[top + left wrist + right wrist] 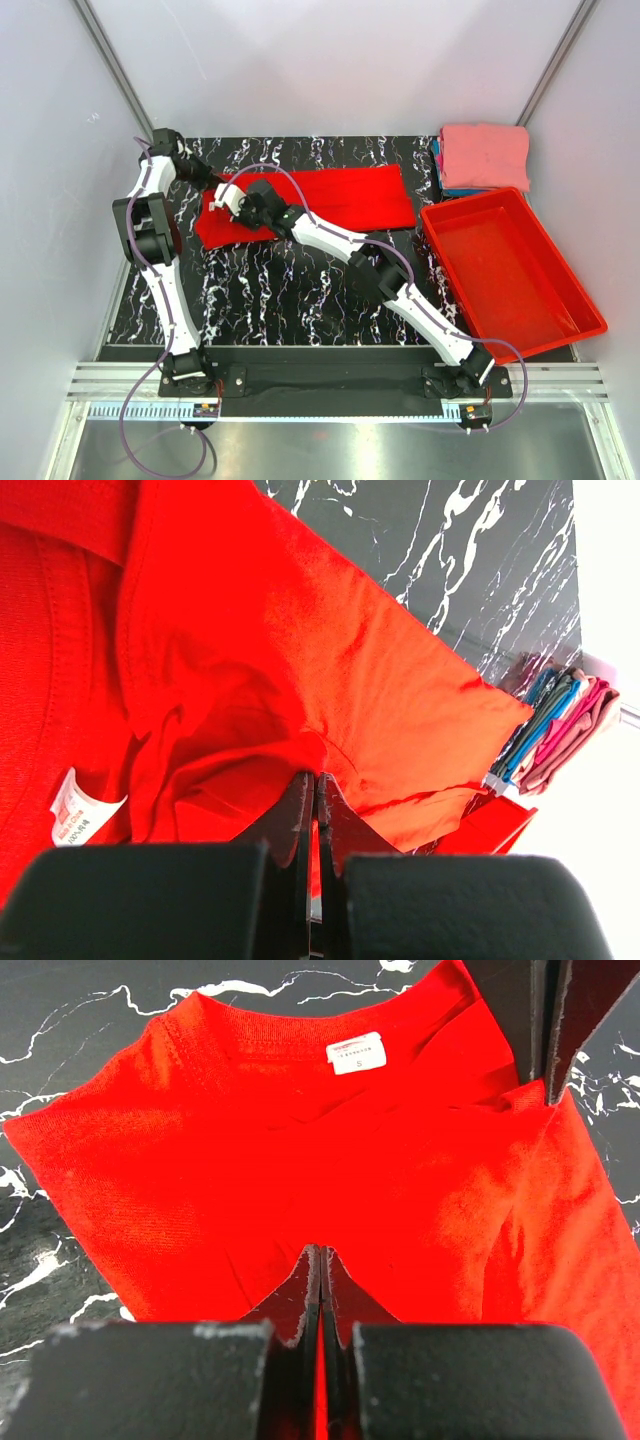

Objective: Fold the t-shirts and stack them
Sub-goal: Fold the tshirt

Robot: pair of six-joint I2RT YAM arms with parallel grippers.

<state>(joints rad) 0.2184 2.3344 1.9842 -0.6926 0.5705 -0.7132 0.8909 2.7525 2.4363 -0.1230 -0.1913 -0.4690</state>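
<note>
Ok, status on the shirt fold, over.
Left gripper, right gripper both shut on red t-shirt, collar end. Shirt lies in a long strip. Red bin apart, right.

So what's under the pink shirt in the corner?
A small pile of folded shirts: only their edges peek out. The pink shirt covers the rest, so I can't count them.

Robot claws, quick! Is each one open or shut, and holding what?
Left gripper: shut, pinching the red t-shirt.
Right gripper: shut, pinching the same red t-shirt.
</note>
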